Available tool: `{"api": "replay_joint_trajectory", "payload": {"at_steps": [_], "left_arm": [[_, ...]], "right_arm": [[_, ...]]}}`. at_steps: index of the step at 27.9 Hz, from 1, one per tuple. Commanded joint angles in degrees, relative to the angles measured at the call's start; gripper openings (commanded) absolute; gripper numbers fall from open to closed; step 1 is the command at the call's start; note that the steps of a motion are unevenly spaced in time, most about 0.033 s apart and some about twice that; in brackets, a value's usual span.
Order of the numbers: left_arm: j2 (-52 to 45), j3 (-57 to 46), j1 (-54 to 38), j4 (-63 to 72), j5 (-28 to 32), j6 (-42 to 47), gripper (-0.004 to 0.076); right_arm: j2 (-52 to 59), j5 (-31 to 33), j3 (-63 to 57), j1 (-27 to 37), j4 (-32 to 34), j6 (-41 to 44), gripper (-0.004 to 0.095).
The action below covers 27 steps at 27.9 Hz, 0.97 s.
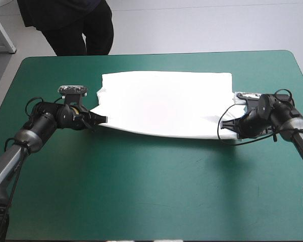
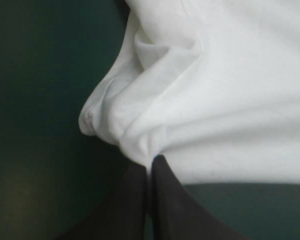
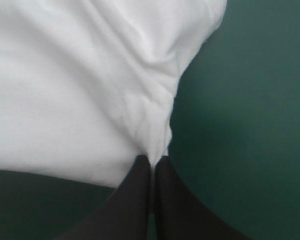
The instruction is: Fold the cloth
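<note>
The white T-shirt [image 1: 164, 103] lies spread across the far half of the teal-green table, folded into a wide band. My left gripper [image 1: 102, 120] pinches its near left corner, and my right gripper [image 1: 227, 126] pinches its near right corner. Between them the near edge hangs slightly raised off the cover. In the left wrist view the black fingers [image 2: 151, 165] meet in a point with bunched T-shirt [image 2: 200, 90] caught at their tips. The right wrist view shows the same: my right gripper [image 3: 153, 162] is all but shut, creased T-shirt [image 3: 90, 85] gathered into it.
Bare teal-green cover [image 1: 156, 191] fills the near half of the table, from the shirt's near edge to the front. A strip of cover also shows beyond the shirt toward the far edge [image 1: 156, 54].
</note>
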<state>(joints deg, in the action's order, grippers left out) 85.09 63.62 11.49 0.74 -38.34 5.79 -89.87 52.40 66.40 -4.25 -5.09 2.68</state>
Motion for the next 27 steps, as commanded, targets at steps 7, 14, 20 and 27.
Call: {"api": "replay_joint_trajectory", "payload": {"at_steps": [7, 14, 20, 27], "left_arm": [[-10.1, -14.0, 1.4, 8.3, 2.2, -3.6, -0.0022], [-14.8, -21.9, 6.3, 8.5, 0.7, -2.9, -0.0022], [-18.6, -24.7, 6.8, 8.0, -2.7, -1.9, -0.0022], [-21.4, -25.1, 6.8, 8.6, -6.3, -2.3, -0.0022]], "right_arm": [[6.7, -1.1, -9.2, -0.1, -3.0, -2.2, -0.0017], [11.6, 0.6, -15.7, -0.1, -3.2, -2.0, -0.0017], [18.6, 2.5, -21.3, -0.1, -3.2, -2.0, -0.0017], [21.9, 4.4, -22.8, -0.1, -2.9, -2.0, -0.0017]]}}
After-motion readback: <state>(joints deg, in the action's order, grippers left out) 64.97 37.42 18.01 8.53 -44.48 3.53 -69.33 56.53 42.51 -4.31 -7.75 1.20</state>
